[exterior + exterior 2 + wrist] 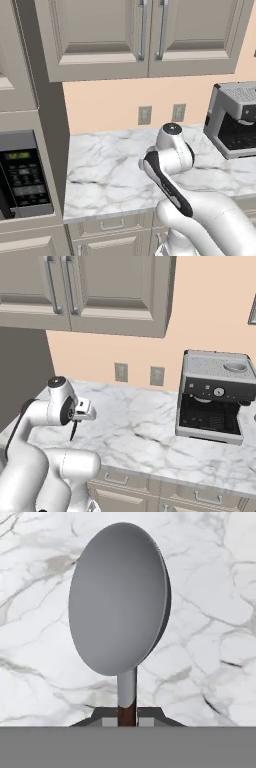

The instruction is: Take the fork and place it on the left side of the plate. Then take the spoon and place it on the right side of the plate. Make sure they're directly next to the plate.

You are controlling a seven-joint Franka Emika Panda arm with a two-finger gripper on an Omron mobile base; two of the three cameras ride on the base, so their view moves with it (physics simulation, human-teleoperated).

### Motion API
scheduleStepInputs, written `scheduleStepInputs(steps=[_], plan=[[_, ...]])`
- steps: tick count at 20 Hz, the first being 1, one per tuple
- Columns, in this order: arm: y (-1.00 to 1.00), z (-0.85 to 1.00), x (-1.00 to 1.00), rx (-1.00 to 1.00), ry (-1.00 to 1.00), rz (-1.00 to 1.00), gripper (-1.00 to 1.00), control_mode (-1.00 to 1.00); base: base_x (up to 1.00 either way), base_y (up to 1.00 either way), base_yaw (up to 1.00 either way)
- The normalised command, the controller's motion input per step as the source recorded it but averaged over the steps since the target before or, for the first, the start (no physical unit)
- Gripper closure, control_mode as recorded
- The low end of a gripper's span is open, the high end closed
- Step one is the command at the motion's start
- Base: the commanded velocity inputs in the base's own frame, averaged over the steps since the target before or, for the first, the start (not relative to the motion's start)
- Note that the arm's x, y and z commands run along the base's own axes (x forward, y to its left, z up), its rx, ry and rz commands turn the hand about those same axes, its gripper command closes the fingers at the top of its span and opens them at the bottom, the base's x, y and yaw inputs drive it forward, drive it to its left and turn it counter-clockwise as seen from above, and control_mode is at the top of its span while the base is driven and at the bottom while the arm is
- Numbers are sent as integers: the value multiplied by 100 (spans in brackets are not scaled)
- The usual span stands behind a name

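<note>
Hand view, nearest first: gripper (127, 718) w/ its two dark finger tips closed tight on the reddish-brown handle of the spoon (120, 602); only a short stub of handle shows betw. the tips, then a silver neck, then the round grey bowl, which stands up large in front of the camera, seen slightly edge-on at its right. Behind the bowl lies white marble countertop (210, 612) w/ grey veins; spoon is lifted clear of it, not touching. Right base view: white arm rises at lower left, folded over, wrist block pointing down; a thin dark utensil hangs approx. vertical below it, i.e. the spoon (73, 431) seen small, over the near-left part of the counter (140, 431). Whether its tip touches the marble cannot be told at this size. Left base view: arm's elbow and dark-striped link in the lower centre-right hide the hand. Further back on the counter, at the right: a grey espresso machine (215, 396) w/ dark front recess and drip tray, well apart from the spoon. On the peach wall behind: two grey outlets (121, 372) side by side. Above: beige upper cabinets (140, 35) w/ metal bar handles. Far left in left base view: a built-in microwave (22, 175) w/ dark control panel, set in a tall cabinet column beside the counter's end. Drawer fronts w/ handles run below the counter edge.
</note>
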Motion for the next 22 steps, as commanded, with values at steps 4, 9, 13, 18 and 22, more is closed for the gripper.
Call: scheduleStepInputs(steps=[4, 9, 13, 18, 22], plan=[[-4, 95, -68, 1, -2, 0, 100, -100, 0, 0, 0], [-7, 85, -59, 1, 3, 0, 100, -100, 0, 0, 0], [-12, 87, -21, 0, 2, -1, 100, -100, 0, 0, 0], [-20, 56, -19, 0, 1, -5, 100, -100, 0, 0, 0], [-10, 30, -21, 0, 0, -5, 100, -100, 0, 0, 0]])
